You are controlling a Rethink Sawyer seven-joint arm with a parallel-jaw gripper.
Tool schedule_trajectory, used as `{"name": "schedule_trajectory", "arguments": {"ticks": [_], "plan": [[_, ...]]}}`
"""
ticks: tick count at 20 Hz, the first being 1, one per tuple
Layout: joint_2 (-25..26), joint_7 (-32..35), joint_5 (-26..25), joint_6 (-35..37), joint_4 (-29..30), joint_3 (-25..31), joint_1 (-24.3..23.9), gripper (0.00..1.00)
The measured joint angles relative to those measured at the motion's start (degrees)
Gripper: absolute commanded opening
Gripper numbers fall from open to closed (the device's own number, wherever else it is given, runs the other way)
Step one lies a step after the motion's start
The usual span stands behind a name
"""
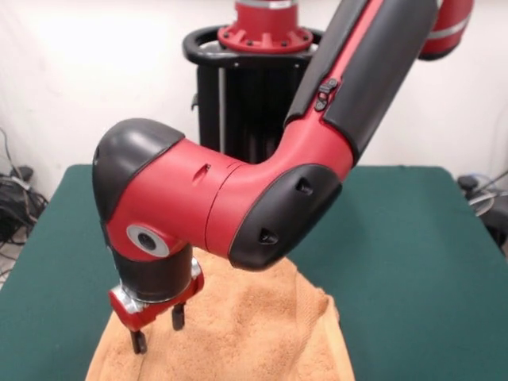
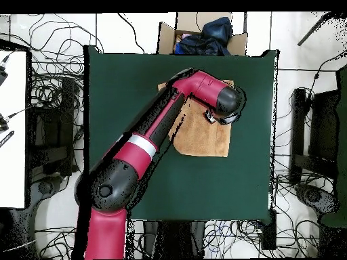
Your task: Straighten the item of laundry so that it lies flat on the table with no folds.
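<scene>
We see the red and black arm point(image 1: 262, 190) reach down over the towel point(image 1: 238, 333). The towel is peach-tan and fluffy. It lies on the green table point(image 1: 413, 262), toward the side away from the robot's base. From above, the towel point(image 2: 203, 135) looks fairly flat and even, with mostly straight edges. It is not fully flat. Part of it hides under the arm.

The gripper point(image 1: 159, 329) hangs just over the towel, near one edge. We see two dark fingers point(image 1: 178, 317) pointing down. They stand apart with a gap between them, and we see nothing held in that gap. One finger tip looks very close to the cloth, but we cannot tell if it touches.

From above, the gripper point(image 2: 218, 118) sits over the upper part of the towel. Past the far edge of the table we see a cardboard box point(image 2: 203, 37) with dark cloth in it. Many cables point(image 2: 41, 101) lie on the floor around the table.
</scene>
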Motion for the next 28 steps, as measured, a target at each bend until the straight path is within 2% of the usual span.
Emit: {"name": "schedule_trajectory", "arguments": {"ticks": [16,28], "plan": [[2.36,0.0,-5.51,-0.61,-3.04,-2.62,-0.13,1.0],[2.76,0.0,-7.84,-1.0,-3.88,-2.69,-0.63,1.0]]}}
